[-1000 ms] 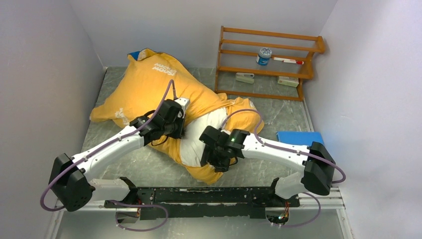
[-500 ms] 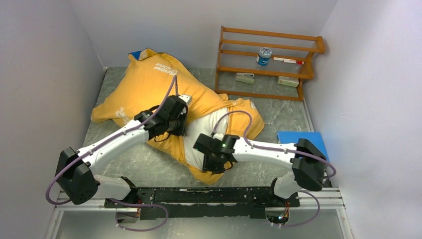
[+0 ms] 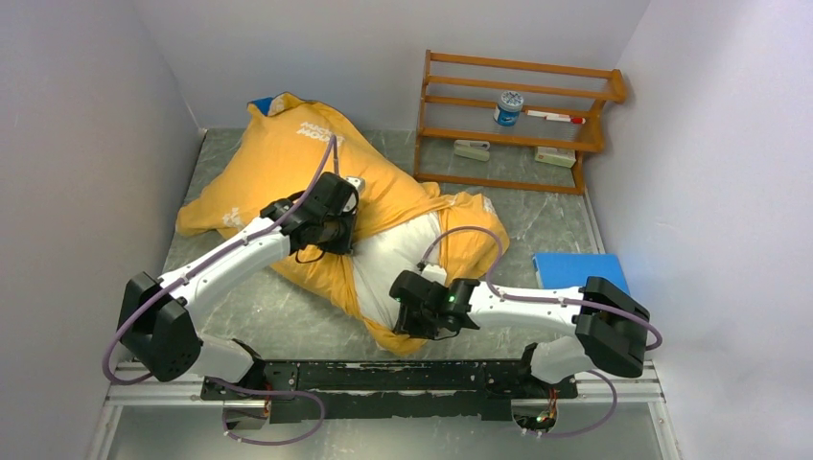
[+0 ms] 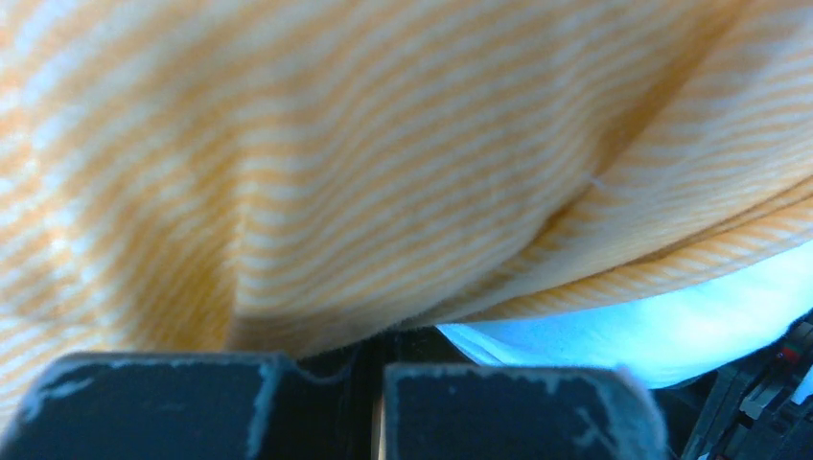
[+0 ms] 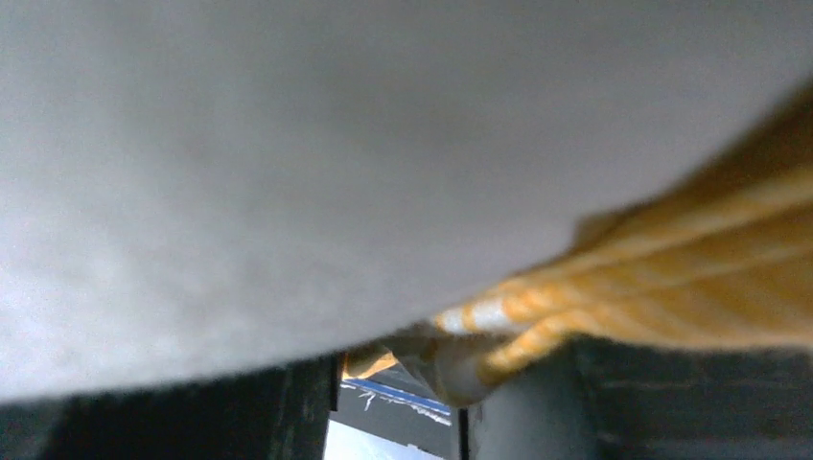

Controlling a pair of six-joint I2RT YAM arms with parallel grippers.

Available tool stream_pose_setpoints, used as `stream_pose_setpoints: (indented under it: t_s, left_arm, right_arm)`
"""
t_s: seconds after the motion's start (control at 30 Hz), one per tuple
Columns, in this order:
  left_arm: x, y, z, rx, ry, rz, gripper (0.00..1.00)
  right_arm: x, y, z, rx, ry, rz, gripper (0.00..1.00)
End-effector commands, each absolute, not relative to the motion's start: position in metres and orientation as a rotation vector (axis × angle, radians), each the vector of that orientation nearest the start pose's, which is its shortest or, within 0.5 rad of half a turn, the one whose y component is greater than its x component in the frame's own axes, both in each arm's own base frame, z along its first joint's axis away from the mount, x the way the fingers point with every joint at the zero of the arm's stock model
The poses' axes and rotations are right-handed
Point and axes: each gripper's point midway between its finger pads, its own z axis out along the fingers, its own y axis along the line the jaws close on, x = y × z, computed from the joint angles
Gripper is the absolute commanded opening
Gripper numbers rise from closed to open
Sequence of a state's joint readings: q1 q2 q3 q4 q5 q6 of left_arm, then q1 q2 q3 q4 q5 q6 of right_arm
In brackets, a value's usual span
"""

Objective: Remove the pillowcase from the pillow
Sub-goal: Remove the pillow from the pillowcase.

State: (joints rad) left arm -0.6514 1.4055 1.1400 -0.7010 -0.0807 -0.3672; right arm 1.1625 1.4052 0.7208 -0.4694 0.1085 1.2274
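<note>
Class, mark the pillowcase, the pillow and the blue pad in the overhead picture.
pillowcase [image 3: 278,172], top external view, on its yellow upper face.
pillow [image 3: 385,255], top external view, on the bare white part.
blue pad [image 3: 570,266], top external view, on its flat middle.

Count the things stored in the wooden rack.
4: a jar and a pen on the middle level, one pale block lower left, another lower right. The rack may hide more.

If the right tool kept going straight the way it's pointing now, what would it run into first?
The pillow: its white fabric fills the right wrist view just ahead of the right tool, with the orange pillowcase edge off to the side. The tool may be touching it; depth is unclear.
</note>
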Motion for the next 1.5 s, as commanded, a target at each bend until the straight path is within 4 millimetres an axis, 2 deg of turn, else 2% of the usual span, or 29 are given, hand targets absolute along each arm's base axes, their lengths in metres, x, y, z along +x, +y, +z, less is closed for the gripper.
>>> stream_pose_setpoints:
  t_s: [0.0,0.07,0.13,0.27,0.33,0.47,0.5,0.53,0.6,0.67,0.77,0.87,0.93,1.07,1.2,1.3,1.37,1.4,1.47]
  left_arm:
    - [0.313,-0.182,0.158,0.230,2.407,-0.156,0.05]
    - [0.310,-0.185,0.158,0.243,2.406,-0.184,0.05]
    - [0.308,-0.186,0.156,0.244,2.412,-0.200,0.05]
    - [0.305,-0.185,0.155,0.237,2.416,-0.204,0.05]
    - [0.306,-0.184,0.154,0.231,2.416,-0.198,0.05]
    - [0.308,-0.180,0.151,0.221,2.423,-0.162,0.05]
    - [0.308,-0.179,0.150,0.218,2.424,-0.154,0.05]
    - [0.309,-0.179,0.149,0.215,2.426,-0.146,0.05]
    - [0.310,-0.179,0.149,0.217,2.428,-0.144,0.05]
    - [0.309,-0.184,0.151,0.244,2.424,-0.177,0.06]
    - [0.305,-0.198,0.157,0.306,2.396,-0.283,0.17]
    - [0.301,-0.203,0.166,0.345,2.366,-0.342,0.20]
    - [0.299,-0.202,0.172,0.356,2.355,-0.345,0.21]
    - [0.293,-0.200,0.175,0.373,2.361,-0.347,0.22]
    - [0.287,-0.200,0.174,0.378,2.361,-0.374,0.22]
    - [0.285,-0.199,0.171,0.370,2.368,-0.374,0.22]
    - [0.285,-0.196,0.169,0.360,2.380,-0.352,0.22]
    - [0.285,-0.194,0.168,0.353,2.388,-0.335,0.21]
    - [0.285,-0.188,0.167,0.341,2.398,-0.298,0.21]
  right_arm:
    - [0.054,0.157,0.000,0.180,3.039,-0.217,0.46]
    - [0.065,0.146,0.017,0.236,3.003,-0.293,0.59]
    - [0.077,0.141,0.033,0.297,2.980,-0.303,0.66]
    - [0.091,0.135,0.052,0.354,2.953,-0.221,0.69]
    - [0.090,0.127,0.051,0.365,2.964,-0.222,0.66]
    - [0.077,0.111,0.045,0.374,3.007,-0.303,0.45]
    - [0.074,0.107,0.043,0.377,3.012,-0.320,0.36]
    - [0.070,0.104,0.041,0.382,3.022,-0.331,0.32]
    - [0.062,0.101,0.036,0.393,3.044,-0.316,0.32]
    - [0.066,0.102,0.035,0.434,3.014,-0.301,0.40]
    - [0.092,0.123,0.041,0.467,2.964,-0.152,0.45]
    - [0.127,0.161,0.060,0.446,2.897,0.051,0.52]
    - [0.152,0.174,0.077,0.432,2.822,0.095,0.64]
    - [0.196,0.158,0.112,0.477,2.684,-0.025,0.82]
    - [0.233,0.131,0.122,0.522,2.619,-0.103,0.84]
    - [0.257,0.116,0.121,0.554,2.601,-0.113,0.83]
    - [0.264,0.106,0.116,0.576,2.623,-0.143,0.81]
    - [0.263,0.094,0.115,0.606,2.610,-0.227,0.80]
    - [0.259,0.080,0.109,0.617,2.619,-0.303,0.79]
